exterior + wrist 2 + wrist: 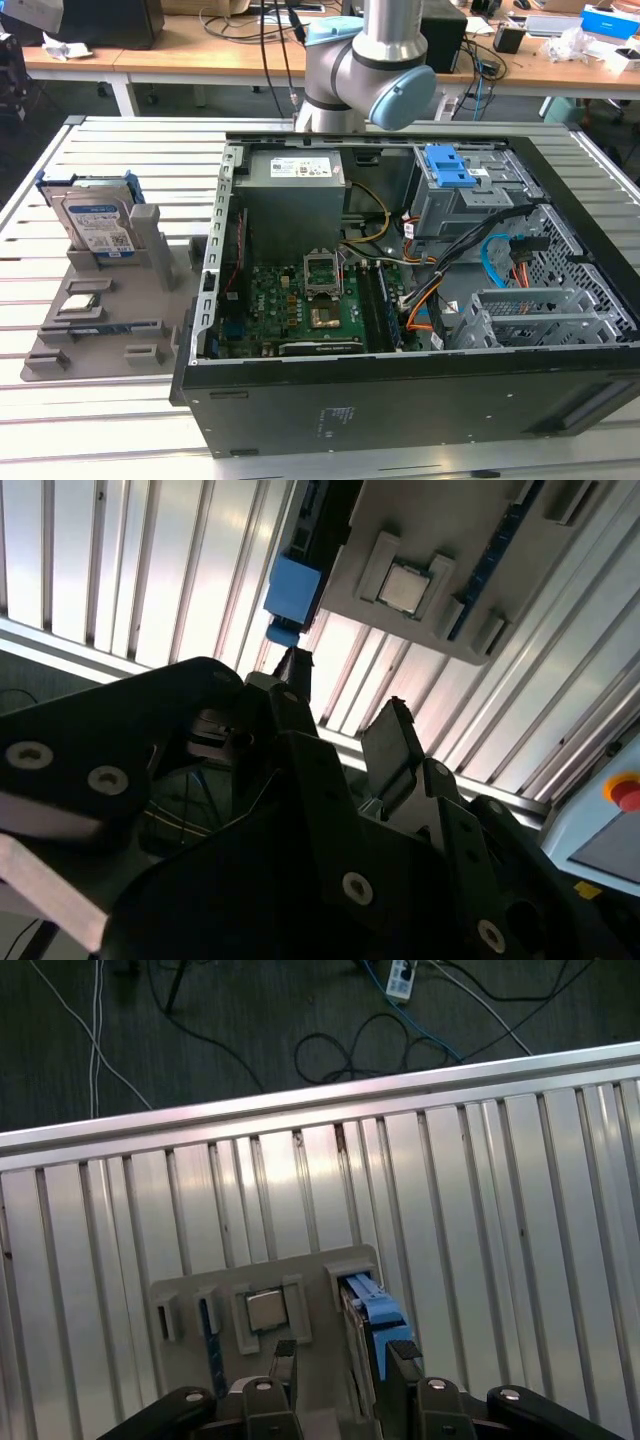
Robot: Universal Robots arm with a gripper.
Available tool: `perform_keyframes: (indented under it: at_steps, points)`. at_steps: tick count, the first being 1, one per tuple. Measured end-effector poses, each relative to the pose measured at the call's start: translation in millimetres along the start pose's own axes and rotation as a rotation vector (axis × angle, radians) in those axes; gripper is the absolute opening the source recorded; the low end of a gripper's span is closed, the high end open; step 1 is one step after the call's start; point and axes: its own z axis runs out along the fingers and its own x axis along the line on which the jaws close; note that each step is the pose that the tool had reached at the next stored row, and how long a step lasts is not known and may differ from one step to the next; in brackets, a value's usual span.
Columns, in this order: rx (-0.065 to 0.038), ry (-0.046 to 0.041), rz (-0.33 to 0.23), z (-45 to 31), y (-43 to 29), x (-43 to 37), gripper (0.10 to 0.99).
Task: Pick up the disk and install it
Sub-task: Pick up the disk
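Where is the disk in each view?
Exterior view: disk upright in the grey holder, on the exterior view's left of the case.
First wrist view: disk edge-on at the holder's end.
Second wrist view: disk, blue-framed, at the holder's edge.
Shared landmark: the chip seated in the holder.

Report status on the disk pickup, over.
Gripper open, empty, over the grey holder. Disk standing in it, untouched. Nothing seen between them.

I work in an electronics lab. My slatted aluminium table point(110, 420) carries an opened computer case point(400, 410), wooden desks point(190, 60) stand behind, and cables point(300, 1055) trail across the floor point(200, 1040).
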Motion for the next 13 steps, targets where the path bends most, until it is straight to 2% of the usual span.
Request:
perform_keyframes:
  at_steps: [13]
  points:
    - [0.0, 0.0, 0.0, 4.5, -4.0, -0.5, 0.482]
